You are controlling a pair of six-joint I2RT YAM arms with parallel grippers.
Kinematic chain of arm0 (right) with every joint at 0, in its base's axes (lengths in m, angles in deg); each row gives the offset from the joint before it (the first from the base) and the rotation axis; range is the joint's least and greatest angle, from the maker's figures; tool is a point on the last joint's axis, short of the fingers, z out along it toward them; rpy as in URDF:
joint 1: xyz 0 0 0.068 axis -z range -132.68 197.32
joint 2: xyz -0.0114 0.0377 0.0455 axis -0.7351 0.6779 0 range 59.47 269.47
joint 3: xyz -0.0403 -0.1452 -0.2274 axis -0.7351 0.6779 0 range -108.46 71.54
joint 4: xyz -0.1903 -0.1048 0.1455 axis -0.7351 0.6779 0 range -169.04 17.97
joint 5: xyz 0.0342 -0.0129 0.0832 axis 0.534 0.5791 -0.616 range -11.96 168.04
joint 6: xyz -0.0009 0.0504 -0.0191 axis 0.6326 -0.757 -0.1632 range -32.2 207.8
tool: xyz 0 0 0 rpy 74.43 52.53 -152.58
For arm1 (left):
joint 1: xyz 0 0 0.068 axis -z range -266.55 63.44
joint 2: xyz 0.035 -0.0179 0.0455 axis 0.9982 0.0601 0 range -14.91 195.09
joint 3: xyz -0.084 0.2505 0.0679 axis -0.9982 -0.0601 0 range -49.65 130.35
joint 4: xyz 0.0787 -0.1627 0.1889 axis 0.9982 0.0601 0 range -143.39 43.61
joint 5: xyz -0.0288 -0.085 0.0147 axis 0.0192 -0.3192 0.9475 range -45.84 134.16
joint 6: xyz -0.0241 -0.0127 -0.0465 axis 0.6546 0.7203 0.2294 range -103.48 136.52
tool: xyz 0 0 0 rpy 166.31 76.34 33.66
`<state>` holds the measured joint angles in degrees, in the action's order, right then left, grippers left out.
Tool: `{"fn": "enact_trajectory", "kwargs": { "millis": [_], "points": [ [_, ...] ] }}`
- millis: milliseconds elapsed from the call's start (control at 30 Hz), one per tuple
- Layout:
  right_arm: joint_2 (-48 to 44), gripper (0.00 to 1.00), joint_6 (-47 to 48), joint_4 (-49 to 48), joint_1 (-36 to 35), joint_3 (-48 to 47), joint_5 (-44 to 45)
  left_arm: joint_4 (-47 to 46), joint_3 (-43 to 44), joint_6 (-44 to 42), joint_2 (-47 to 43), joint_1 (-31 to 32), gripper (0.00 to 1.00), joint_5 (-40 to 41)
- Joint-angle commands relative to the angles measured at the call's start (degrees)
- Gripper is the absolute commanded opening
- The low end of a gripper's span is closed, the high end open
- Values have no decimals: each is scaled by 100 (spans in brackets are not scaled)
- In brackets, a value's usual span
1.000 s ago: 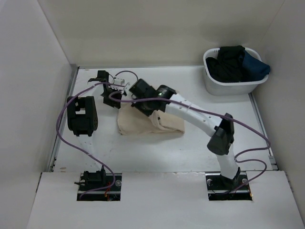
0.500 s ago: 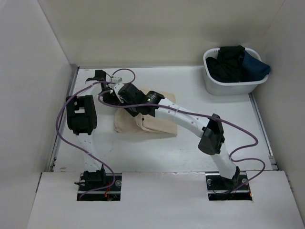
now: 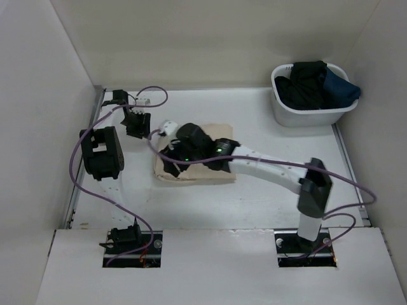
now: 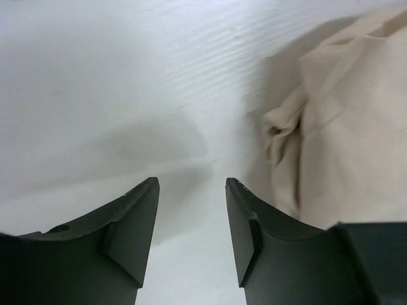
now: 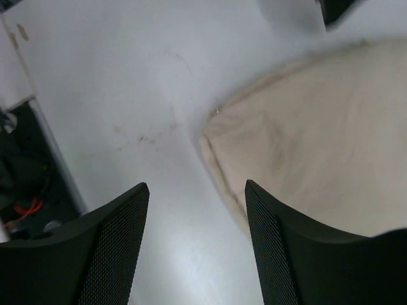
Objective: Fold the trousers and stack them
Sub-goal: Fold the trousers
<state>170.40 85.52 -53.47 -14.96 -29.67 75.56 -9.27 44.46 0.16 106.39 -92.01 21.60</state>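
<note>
The beige trousers (image 3: pixel 197 175) lie as a flat folded bundle on the white table (image 3: pixel 254 114), left of centre. My right gripper (image 3: pixel 170 162) hovers over the bundle's left edge. In the right wrist view it (image 5: pixel 196 190) is open with only bare table between its fingers, and the folded trousers' corner (image 5: pixel 318 146) lies just to the right. My left gripper (image 3: pixel 135 122) is up and to the left of the bundle, apart from it. Seen from the left wrist, it (image 4: pixel 191 190) is open and empty, with a rumpled edge of the trousers (image 4: pixel 337 127) to its right.
A white basket (image 3: pixel 299 117) with black and navy garments (image 3: pixel 315 82) stands at the back right corner. White walls close the table at the back and both sides. Purple cables (image 3: pixel 152 95) loop round the left arm.
My right gripper has opened and let go of the trousers, which now lie flatter. It has shifted down and left over the bundle's edge. The left gripper has drawn back to the left.
</note>
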Motion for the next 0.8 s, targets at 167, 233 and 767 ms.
{"fn": "enact_trajectory", "kwargs": {
  "millis": [167, 233, 767],
  "points": [
    [-2524, 93, -3840, -2123, 2539, 4237, -216, 563, 13, -43, -1362, 170, 49, -186],
    [-2437, 98, -3893, -2729, 2856, 4792, -681, 537, -373, -60, -1494, 425, 49, -195],
    [-2312, 22, -4685, -4393, 3735, 6569, -1615, -325, -2282, 45, -1714, 1313, 39, 7]
  ]
}}
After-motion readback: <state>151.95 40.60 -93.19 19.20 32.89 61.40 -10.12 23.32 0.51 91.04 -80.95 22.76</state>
